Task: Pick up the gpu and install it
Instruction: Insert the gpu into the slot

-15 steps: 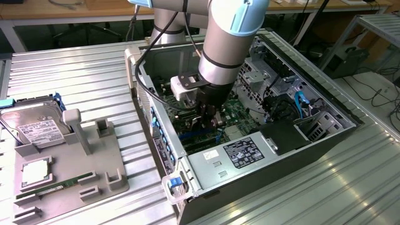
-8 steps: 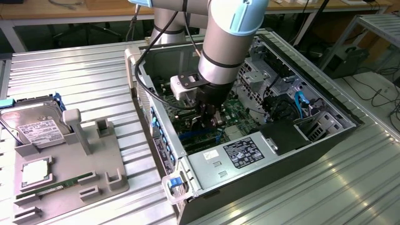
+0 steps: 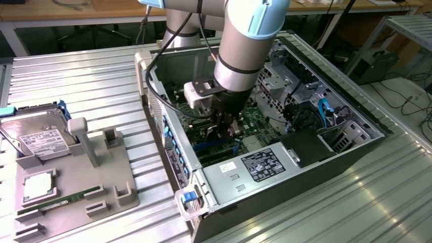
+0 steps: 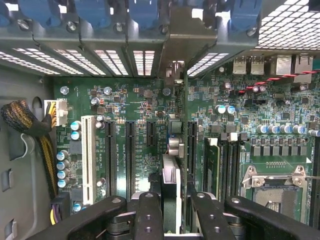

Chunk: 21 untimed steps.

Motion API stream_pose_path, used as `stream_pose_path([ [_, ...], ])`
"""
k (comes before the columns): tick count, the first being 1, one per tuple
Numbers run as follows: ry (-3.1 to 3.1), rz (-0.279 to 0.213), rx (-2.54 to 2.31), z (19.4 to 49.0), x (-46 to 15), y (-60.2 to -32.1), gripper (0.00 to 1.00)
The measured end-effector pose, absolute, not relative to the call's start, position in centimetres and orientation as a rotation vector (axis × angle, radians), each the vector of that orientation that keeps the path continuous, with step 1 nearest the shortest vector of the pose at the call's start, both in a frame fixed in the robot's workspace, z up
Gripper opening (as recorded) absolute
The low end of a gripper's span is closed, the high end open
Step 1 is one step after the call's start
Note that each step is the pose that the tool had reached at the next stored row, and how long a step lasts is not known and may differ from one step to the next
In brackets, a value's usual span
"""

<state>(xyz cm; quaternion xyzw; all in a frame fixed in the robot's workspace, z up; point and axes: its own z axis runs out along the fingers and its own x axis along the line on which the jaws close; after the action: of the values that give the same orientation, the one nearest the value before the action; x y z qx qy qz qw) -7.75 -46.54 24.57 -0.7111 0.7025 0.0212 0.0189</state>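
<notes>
Gripper point(image 4: 170, 212): fingers point(image 4: 148, 215) clamped on the gpu point(image 4: 171, 192), held edge-on and upright over the motherboard point(image 4: 140, 115) slots. Arm point(image 3: 246, 45): reaches steeply down into the open computer case point(image 3: 351, 109). Obscured: card's cooler and fan; fingertips lost in shadow in the exterior view, hard drive point(image 3: 37, 132) at 9 o'clock.

Ribbed bare-metal table point(image 3: 81, 76) (dull sheen), matt grey plastic tray point(image 3: 101, 192).

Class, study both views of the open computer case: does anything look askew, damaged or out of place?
Nothing stands out. The pincer holds the gpu edge-on, in line with the motherboard's expansion slots inside the case. On the grey tray beside the case, the hard drive and memory stick sit in their holders.
</notes>
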Motion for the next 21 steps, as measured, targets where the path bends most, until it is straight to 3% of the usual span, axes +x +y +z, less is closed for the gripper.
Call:
stream_pose_path([
  [21,2.181,0.066,-2.207,23.92,-7.75,-46.54,0.27],
])
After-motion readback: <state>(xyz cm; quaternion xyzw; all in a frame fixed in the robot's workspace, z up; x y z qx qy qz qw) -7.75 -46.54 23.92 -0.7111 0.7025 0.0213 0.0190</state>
